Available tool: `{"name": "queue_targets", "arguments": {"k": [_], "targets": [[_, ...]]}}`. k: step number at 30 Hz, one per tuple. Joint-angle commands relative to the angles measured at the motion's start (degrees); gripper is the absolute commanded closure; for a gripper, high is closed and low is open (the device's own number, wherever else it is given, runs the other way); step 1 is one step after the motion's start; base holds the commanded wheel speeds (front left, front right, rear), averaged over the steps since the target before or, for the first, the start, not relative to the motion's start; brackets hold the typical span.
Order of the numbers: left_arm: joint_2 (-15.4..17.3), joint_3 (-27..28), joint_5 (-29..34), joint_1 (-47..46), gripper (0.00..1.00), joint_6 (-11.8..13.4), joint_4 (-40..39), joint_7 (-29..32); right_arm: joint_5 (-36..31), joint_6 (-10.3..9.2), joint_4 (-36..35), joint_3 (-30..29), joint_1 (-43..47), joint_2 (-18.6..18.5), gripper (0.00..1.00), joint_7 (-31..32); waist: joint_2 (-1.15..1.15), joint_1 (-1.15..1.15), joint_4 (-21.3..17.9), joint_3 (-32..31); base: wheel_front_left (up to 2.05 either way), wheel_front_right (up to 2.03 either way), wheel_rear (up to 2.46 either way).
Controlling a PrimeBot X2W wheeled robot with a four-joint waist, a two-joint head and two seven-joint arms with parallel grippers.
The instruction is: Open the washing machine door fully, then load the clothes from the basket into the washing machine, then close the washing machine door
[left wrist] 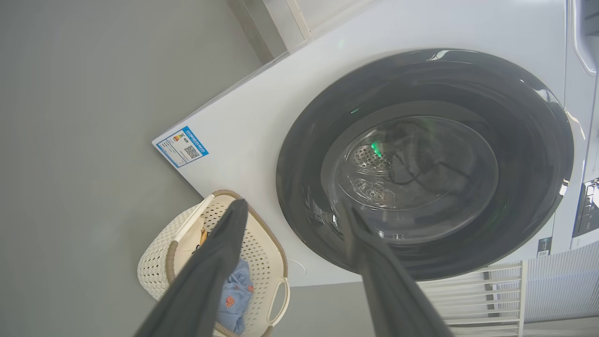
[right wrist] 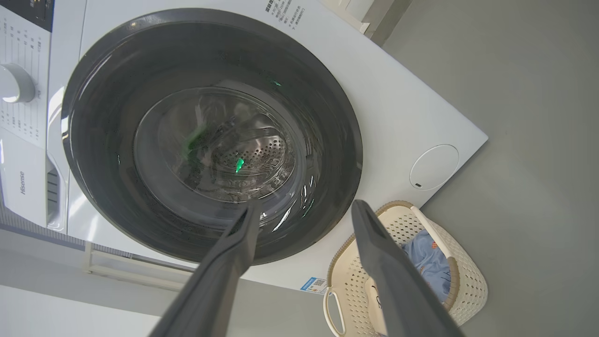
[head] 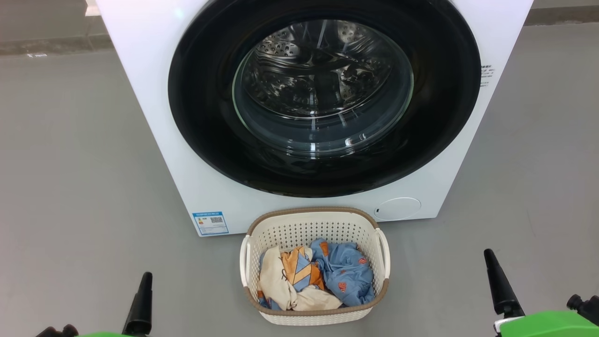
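The washing machine stands white and boxy straight ahead. Its round glossy black door lies flush against the front, and the steel drum shows through the glass bowl. The cream basket sits on the floor just below the door. In it lie the clothes: a light blue piece with orange prints, a cream one and a striped one. My left gripper and right gripper hang low on either side of the basket, both open and empty, well short of the door.
Grey floor spreads to both sides of the machine. A small round white cap and a blue label sit low on its front. The control dial is at the panel. A white slatted frame stands beside the machine.
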Motion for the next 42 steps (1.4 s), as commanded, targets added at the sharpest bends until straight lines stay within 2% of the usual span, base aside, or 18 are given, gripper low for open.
{"name": "queue_targets", "arguments": {"k": [1, 26, 42], "targets": [[0.99, 0.65, 1.92, -1.13, 0.00, -0.25, -1.97, -0.88, -2.55, 0.33, -1.93, 0.94, -0.01, -0.90, 0.00, -0.84, 0.00, 0.00, -0.01, 0.00, 0.00, 0.00, 0.00], [1.73, -0.07, 28.10, 0.28, 0.00, -0.39, -4.15, -5.25, -24.89, 0.51, -0.61, 2.15, 1.30, -2.60, 0.00, -5.19, 0.00, 0.00, 0.27, 0.04, 0.00, 0.00, 0.00], [2.96, -1.01, 40.58, 0.61, 0.00, -0.47, -4.33, -7.77, -37.02, 0.62, -0.01, 2.76, 1.47, -3.52, 0.00, -7.71, 0.00, 0.00, 0.42, 0.26, 0.00, 0.00, 0.00]]}}
